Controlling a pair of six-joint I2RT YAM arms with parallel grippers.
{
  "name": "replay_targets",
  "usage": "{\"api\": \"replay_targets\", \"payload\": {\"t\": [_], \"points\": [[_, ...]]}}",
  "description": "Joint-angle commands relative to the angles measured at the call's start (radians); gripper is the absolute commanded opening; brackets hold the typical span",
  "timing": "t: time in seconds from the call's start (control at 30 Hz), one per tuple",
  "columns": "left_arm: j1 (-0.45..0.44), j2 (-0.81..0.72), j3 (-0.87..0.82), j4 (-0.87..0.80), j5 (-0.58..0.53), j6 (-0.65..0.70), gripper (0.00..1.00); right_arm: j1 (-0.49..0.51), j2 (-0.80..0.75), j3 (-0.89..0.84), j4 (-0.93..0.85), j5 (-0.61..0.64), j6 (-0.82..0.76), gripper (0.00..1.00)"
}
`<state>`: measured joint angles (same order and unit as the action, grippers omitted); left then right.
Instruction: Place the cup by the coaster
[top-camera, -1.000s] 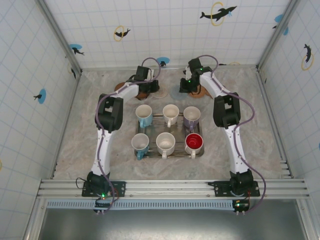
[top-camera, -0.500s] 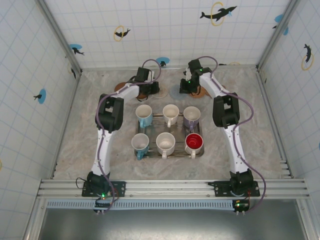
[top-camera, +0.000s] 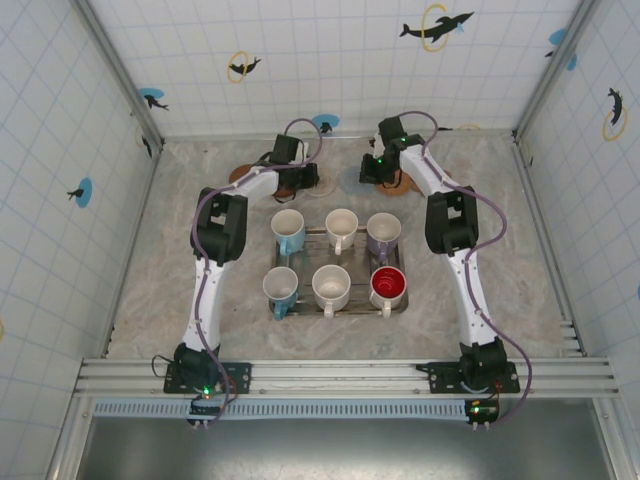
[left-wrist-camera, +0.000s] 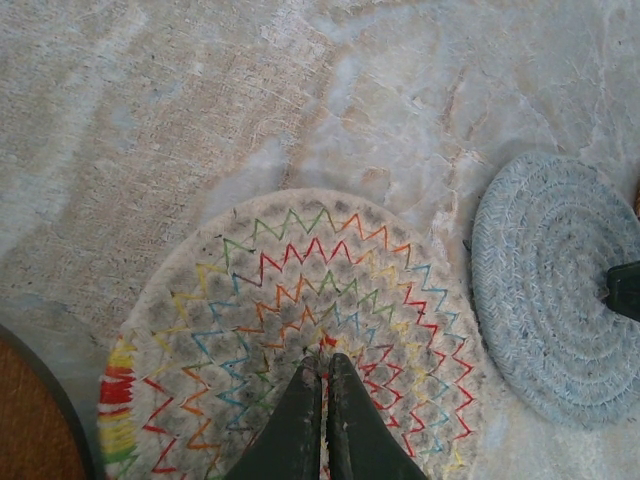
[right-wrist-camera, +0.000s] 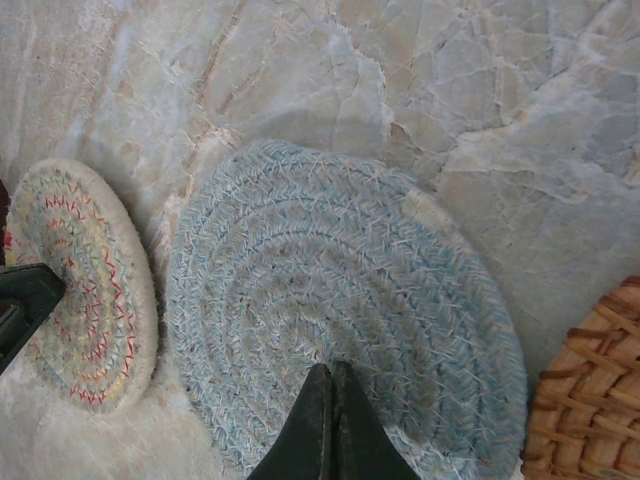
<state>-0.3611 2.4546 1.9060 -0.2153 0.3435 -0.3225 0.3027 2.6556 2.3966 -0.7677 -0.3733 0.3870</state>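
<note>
Several cups stand on a metal tray (top-camera: 338, 268) mid-table: two light blue with white insides, two plain white (top-camera: 342, 226) (top-camera: 331, 285), a lilac one (top-camera: 383, 232) and one red inside (top-camera: 388, 285). At the back, my left gripper (top-camera: 308, 182) (left-wrist-camera: 322, 362) is shut, tips over the middle of a white coaster with coloured zigzags (left-wrist-camera: 290, 330). My right gripper (top-camera: 368, 176) (right-wrist-camera: 331, 370) is shut, tips over a pale blue braided coaster (right-wrist-camera: 340, 300). Neither holds anything.
The blue coaster (left-wrist-camera: 545, 290) lies just right of the zigzag coaster (right-wrist-camera: 80, 290). A brown wicker coaster (right-wrist-camera: 595, 390) lies right of the blue one, and a brown coaster (top-camera: 240, 175) lies at the far left. Tiled walls enclose the table on three sides.
Both wrists have stayed practically where they were over the coasters. Both grippers stay shut, and the cups have not moved.
</note>
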Motion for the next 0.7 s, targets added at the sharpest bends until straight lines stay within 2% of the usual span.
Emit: {"api": "replay_targets", "payload": {"t": [0.0, 0.37, 0.67], "points": [[-0.006, -0.009, 0.019, -0.023, -0.011, -0.003, 0.09, -0.003, 0.04, 0.029, -0.013, 0.008, 0.004, 0.02], [-0.006, -0.078, 0.139, -0.041, -0.017, 0.011, 0.1, -0.008, -0.054, 0.038, 0.007, -0.017, 0.022, 0.04], [-0.018, -0.289, 0.029, -0.006, -0.059, 0.049, 0.1, -0.023, -0.135, 0.085, 0.022, -0.055, 0.045, 0.04]]}}
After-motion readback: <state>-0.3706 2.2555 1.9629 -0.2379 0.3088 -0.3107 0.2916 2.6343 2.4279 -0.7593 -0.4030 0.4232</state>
